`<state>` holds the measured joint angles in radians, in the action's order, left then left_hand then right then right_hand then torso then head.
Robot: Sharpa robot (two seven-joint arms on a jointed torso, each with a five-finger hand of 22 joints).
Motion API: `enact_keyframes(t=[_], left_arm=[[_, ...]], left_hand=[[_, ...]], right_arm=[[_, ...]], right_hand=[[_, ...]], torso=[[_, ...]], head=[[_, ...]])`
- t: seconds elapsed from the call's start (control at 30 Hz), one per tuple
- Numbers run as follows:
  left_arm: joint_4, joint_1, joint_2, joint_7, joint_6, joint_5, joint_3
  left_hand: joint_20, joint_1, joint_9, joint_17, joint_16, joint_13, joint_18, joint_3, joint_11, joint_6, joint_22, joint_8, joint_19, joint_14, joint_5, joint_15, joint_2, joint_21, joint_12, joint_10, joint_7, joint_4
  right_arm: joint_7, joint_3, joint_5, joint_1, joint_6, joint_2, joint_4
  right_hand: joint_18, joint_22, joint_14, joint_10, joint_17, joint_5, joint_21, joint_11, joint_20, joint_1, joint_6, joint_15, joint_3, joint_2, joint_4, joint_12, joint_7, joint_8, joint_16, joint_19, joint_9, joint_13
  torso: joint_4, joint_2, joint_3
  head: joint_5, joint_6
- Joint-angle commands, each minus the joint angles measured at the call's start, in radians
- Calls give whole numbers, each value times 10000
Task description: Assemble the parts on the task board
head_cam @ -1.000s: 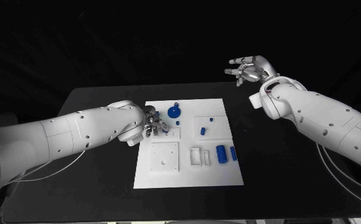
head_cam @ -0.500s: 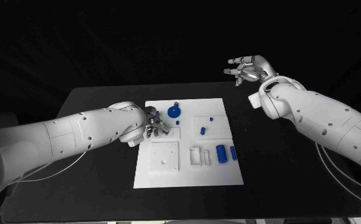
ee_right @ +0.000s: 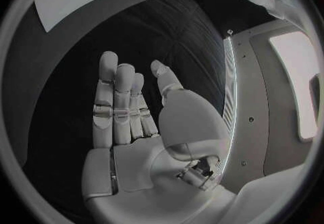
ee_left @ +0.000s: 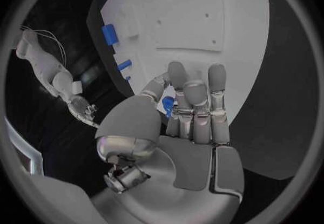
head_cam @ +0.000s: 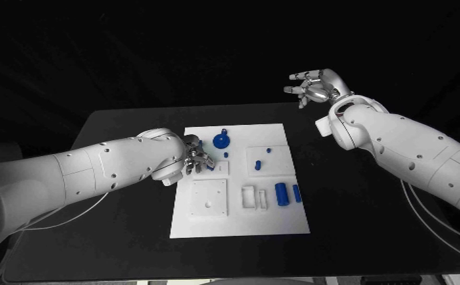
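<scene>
Presently the white task board (head_cam: 240,218) lies lengthwise on the black table (head_cam: 125,232), its long axis running away from the robot. Seven loose blue parts can be counted on it in the head view: one partly hidden behind the left hand, one round disc with a small stem (head_cam: 221,141) just beyond the left hand, one tiny peg (head_cam: 227,155) beside that hand's fingertips, one small stub (head_cam: 269,149) and one short pin (head_cam: 258,164) further off toward the board's other edge, then one thick cylinder (head_cam: 282,194) and one thinner bar (head_cam: 297,194) side by side nearer the robot. The cylinder and the bar both lie flat with their long axes parallel to the board's long side. The disc's stem points away from the robot.

The left hand (head_cam: 197,161) sits low over the board's left edge, fingers curled inward. In the left wrist view the left hand (ee_left: 182,127) has a small blue piece (ee_left: 168,105) pinched between the thumb and the fingers.

The right hand (head_cam: 314,87) is raised over the table's far right part, clear of the board. Its fingers are apart and partly extended, and it holds nothing, as the right wrist view of the hand (ee_right: 135,127) confirms.
</scene>
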<state>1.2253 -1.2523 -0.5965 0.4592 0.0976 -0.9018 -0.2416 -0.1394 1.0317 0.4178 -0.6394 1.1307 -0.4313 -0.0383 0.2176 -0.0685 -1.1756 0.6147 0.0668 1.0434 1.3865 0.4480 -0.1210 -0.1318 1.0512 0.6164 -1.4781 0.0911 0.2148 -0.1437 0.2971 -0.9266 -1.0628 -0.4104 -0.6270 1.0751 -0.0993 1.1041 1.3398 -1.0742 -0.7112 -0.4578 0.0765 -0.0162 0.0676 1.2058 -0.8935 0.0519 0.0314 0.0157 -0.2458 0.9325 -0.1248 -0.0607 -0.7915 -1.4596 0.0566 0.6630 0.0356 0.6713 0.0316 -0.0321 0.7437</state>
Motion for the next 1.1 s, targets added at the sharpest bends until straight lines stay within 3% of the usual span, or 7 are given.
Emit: enact_keyframes(t=[0.03,0.6,1.1], left_arm=[[28,8,19,-82,-231,-170,3],[61,9,23,-46,-318,-703,3],[66,8,25,-51,-596,-784,2]], left_hand=[[-1,2,649,7,6,15,111,16,-200,-2564,0,10,-36,46,-8,3,-74,27,13,-358,-1310,19],[1,9,622,88,-33,46,110,-35,-196,-2547,-9,9,-36,27,-167,3,-75,22,-4,-359,-1307,-32],[10,-9,562,17,39,13,124,-206,-194,-2636,-20,17,-37,47,-424,13,-147,18,40,-359,-1325,-385]], right_arm=[[-84,9,-32,-2,139,15,13],[-101,9,-39,0,151,43,35],[-92,9,-46,0,151,53,30]], right_hand=[[40,-8,-70,63,16,-16,32,-5,-11,-8,4,-29,-3,84,-42,55,-24,33,34,-2,9,-14],[40,-22,-76,70,21,-13,38,-5,-12,-64,-39,-30,-38,108,-72,61,-23,30,39,0,11,-19],[41,-30,-78,75,21,-28,43,-1,-9,-67,-85,-28,-69,115,-113,67,-20,29,39,2,13,-19]], torso=[[9,-2,3],[12,-2,-6],[7,-1,-2]], head=[[-13,11],[3,48],[-11,75]])
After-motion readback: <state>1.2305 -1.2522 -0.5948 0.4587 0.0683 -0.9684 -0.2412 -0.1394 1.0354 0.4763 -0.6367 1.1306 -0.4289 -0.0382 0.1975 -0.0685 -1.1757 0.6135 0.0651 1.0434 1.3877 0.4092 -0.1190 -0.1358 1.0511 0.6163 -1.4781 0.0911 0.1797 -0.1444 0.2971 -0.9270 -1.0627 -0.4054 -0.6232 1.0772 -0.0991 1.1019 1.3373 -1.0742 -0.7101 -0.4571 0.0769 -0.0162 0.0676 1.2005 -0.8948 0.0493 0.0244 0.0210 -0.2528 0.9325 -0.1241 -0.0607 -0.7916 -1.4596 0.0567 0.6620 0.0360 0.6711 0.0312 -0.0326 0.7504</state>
